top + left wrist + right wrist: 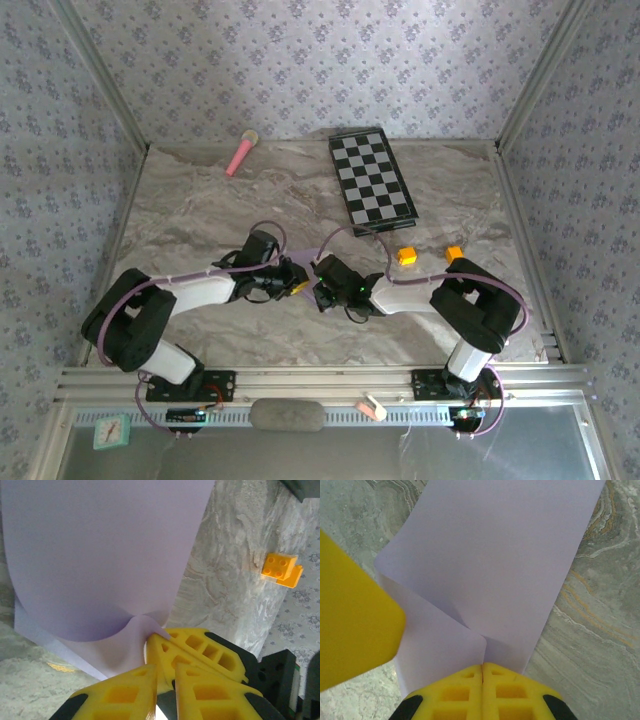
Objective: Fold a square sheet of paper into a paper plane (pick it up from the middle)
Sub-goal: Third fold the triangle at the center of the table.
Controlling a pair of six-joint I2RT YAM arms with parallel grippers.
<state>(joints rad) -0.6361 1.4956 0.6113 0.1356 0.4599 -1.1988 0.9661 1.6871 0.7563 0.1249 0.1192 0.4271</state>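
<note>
Marble-pattern table [200,200], wallpapered walls [300,60]. Checkered board [372,180] back right, pink stick [241,152] back left, 2 orange bricks [406,255] [454,254] near board. Square sheet of paper [495,555] at table centre between both grippers, partly folded over itself. Right gripper [482,667]: jaws together, pinching sheet at near edge. Left gripper [165,672]: jaws nearly together at sheet's edge; can't tell if clamped.

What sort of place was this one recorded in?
Probably a staged robot test booth, not a real room: floral-wallpapered wall panels in aluminium framing, a marble-patterned tabletop, and two black-and-white robot arms bolted to a metal rail.
</note>
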